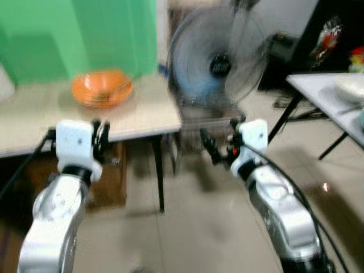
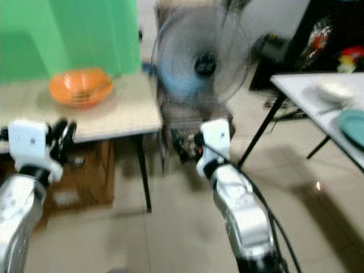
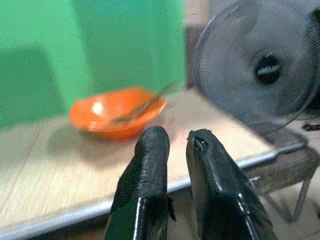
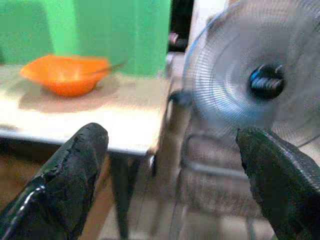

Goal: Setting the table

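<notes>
An orange bowl (image 1: 102, 88) with a metal utensil (image 3: 145, 104) lying in it sits on a light wooden table (image 1: 142, 116) at the left, in front of a green backdrop. My left gripper (image 1: 101, 139) hovers at the table's front edge, short of the bowl; its fingers (image 3: 150, 150) are shut with nothing between them. My right gripper (image 1: 213, 149) is open and empty, held in the air past the table's right corner, facing a fan. The pictures are blurred.
A large standing fan (image 1: 219, 60) stands close behind the table's right corner. A second table (image 2: 307, 94) at the right carries a white dish (image 2: 335, 88) and a teal plate (image 2: 354, 126). A brown box (image 1: 111, 182) sits under the left table. Tiled floor lies between the tables.
</notes>
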Robot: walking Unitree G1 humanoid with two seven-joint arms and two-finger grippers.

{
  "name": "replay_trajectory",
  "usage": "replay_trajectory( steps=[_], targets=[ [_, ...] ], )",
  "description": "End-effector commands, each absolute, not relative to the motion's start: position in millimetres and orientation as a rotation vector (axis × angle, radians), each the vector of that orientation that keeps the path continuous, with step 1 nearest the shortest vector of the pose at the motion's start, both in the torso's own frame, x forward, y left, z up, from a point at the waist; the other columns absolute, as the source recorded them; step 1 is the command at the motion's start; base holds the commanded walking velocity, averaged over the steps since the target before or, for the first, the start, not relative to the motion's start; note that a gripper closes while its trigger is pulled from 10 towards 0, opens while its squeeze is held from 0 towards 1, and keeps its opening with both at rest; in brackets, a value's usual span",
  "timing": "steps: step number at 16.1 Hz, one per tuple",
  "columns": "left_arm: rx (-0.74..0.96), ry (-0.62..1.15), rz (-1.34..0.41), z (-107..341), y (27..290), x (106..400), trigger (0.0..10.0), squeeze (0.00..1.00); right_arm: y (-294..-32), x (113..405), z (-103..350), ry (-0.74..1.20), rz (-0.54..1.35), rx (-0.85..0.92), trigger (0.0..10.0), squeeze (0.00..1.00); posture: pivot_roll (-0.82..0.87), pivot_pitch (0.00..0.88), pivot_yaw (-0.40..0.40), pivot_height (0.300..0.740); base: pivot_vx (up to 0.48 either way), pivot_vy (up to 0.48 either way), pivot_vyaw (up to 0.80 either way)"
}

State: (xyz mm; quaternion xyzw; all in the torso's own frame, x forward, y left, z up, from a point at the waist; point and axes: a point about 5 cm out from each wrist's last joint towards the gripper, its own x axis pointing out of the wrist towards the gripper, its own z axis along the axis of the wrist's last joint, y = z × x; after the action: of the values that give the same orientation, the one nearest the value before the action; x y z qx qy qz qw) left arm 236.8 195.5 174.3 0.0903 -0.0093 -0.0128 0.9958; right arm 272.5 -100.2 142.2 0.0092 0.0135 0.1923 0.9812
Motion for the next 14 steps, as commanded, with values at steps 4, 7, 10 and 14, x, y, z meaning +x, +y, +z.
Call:
replay_trajectory(
  steps=[4,7,10,14],
  targets=[
    [0.187,-0.046,-0.036,176.6,192.3,239.9,10.0,0.0,-104.8,274.1,143.6,0.023,0.362,0.013,10.0,1.0,0.13,0.0,0.0,0.74,0.0,0.0,0.6],
    [0.182,-0.051,-0.047,177.8,190.6,241.1,10.0,0.0,-106.0,273.5,140.8,0.036,0.35,0.011,10.0,1.0,0.13,0.0,0.007,0.74,0.311,0.0,0.0],
    [0.19,-0.051,-0.06,178.2,190.0,241.0,10.0,0.0,-105.2,273.7,142.5,0.028,0.345,0.012,10.0,1.0,0.13,0.0,0.011,0.74,0.401,0.0,0.53],
    [0.199,-0.049,-0.077,177.9,188.5,240.2,10.0,0.0,-103.9,276.1,143.5,0.025,0.341,0.014,10.0,1.0,0.14,0.0,0.005,0.74,0.429,0.0,0.79]
  ],
)
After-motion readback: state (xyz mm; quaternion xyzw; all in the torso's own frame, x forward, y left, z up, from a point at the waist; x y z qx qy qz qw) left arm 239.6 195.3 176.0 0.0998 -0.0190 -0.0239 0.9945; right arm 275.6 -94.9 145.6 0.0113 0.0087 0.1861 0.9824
